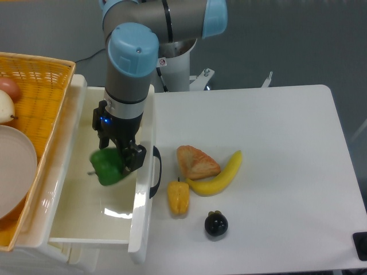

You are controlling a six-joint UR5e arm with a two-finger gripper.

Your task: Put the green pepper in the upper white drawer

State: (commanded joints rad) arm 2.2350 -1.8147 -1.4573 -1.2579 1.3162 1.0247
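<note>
Green pepper (109, 166), just released from the claw (117, 161), falls into the open upper white drawer (80, 220).

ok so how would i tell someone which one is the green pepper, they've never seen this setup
Find the open white drawer at the table's left edge, beside the woven basket. The green pepper is over the drawer's inside, just released from the robot's claw. It is the only green thing; the other pepper is yellow and lies out on the tabletop.
</note>
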